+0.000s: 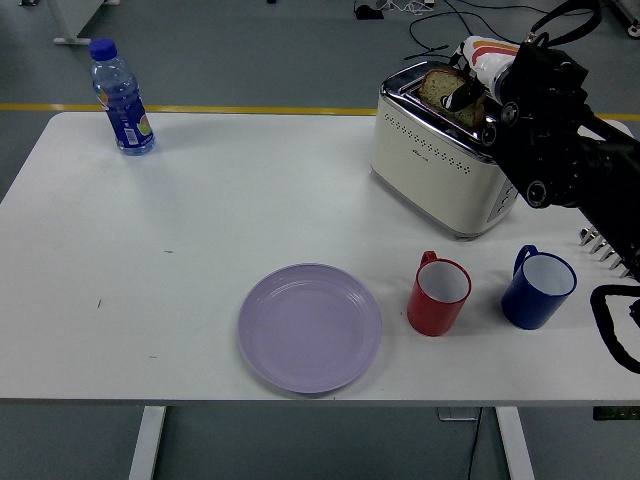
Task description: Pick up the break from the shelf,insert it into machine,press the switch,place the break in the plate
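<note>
A brown bread slice [437,88] stands in the near slot of the cream and chrome toaster [430,160] at the table's back right, its upper part sticking out. My right hand [462,97] reaches over the toaster's top from the right, black fingers [459,96] closed on the slice's right edge. The black forearm [545,130] covers the toaster's right end and its switches. A lilac plate [310,327] lies empty near the front edge. The left arm is out of sight.
A red mug [438,294] and a blue mug [538,289] stand in front of the toaster, right of the plate. A blue water bottle [120,97] stands at the back left. Cables lie on the floor behind the table.
</note>
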Controlling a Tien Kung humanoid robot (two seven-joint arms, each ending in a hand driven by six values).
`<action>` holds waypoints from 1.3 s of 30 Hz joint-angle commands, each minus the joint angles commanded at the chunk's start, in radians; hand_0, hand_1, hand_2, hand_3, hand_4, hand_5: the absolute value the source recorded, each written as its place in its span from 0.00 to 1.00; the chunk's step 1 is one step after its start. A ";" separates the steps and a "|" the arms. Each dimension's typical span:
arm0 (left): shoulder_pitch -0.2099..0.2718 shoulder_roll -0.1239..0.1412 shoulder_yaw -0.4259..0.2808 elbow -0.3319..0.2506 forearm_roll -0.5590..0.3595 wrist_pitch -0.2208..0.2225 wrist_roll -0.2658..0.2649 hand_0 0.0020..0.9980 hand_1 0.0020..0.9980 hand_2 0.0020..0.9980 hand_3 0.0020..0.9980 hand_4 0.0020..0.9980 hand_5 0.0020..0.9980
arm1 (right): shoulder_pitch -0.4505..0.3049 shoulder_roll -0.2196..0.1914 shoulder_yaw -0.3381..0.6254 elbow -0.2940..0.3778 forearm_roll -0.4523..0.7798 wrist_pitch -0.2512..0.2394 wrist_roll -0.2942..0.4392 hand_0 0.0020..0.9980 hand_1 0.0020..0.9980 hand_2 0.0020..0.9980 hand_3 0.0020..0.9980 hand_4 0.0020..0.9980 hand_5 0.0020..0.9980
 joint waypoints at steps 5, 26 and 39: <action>-0.001 0.000 -0.002 0.000 0.004 0.001 0.001 0.69 0.60 0.66 0.68 0.43 1.00 | 0.011 0.000 -0.024 -0.015 -0.013 -0.003 -0.002 0.49 0.51 0.54 0.69 0.74 0.25; -0.005 0.001 -0.009 0.000 0.011 0.008 0.001 0.69 0.59 0.65 0.68 0.43 1.00 | 0.023 0.000 -0.097 -0.060 0.022 -0.041 0.020 0.31 0.35 0.42 0.52 0.68 0.20; -0.004 0.002 -0.014 0.000 0.017 0.009 0.004 0.69 0.58 0.64 0.68 0.44 1.00 | 0.024 0.000 -0.115 -0.017 0.005 -0.086 0.051 0.16 0.26 0.35 0.46 0.53 0.01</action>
